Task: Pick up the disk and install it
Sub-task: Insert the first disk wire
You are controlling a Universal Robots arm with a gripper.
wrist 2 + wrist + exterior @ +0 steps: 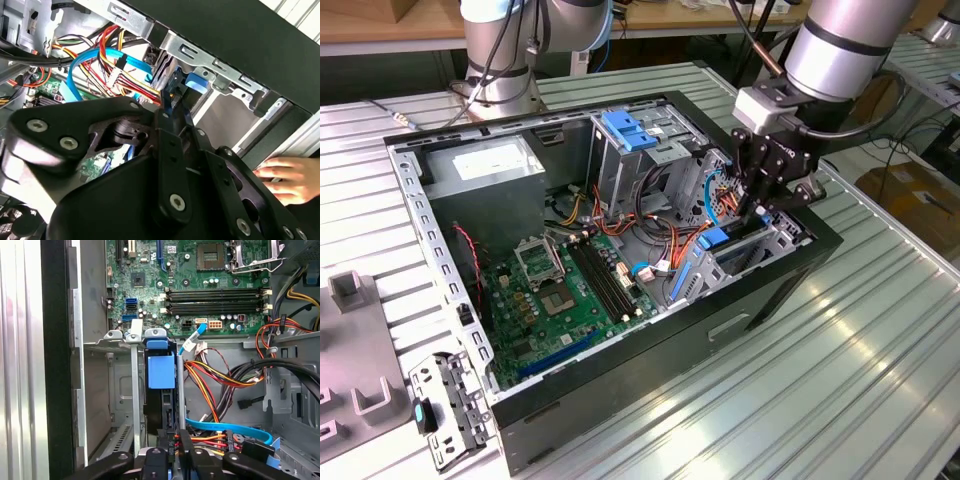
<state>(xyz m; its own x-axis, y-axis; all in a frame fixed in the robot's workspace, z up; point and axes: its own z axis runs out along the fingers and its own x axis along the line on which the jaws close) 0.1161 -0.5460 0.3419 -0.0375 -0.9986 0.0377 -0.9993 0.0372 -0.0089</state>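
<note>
The disk point(716, 239) stands on edge in the drive bay at the case corner on the exterior view's right, its blue plastic rail point(161, 371) facing up. My gripper point(757, 214) reaches down into that bay from above. In both wrist views the black fingers point(185, 442) close narrowly on the disk's end point(176, 85), beside the blue rail piece point(196, 82). Most of the disk's body is hidden inside the metal bay point(134, 390).
The open black computer case point(620, 370) lies on a ribbed metal table. Inside are a green motherboard point(565, 290), a grey power supply point(485, 165), a metal cage with blue top point(625, 130) and loose cables point(220, 385). A person's hand point(287, 180) rests outside the case wall.
</note>
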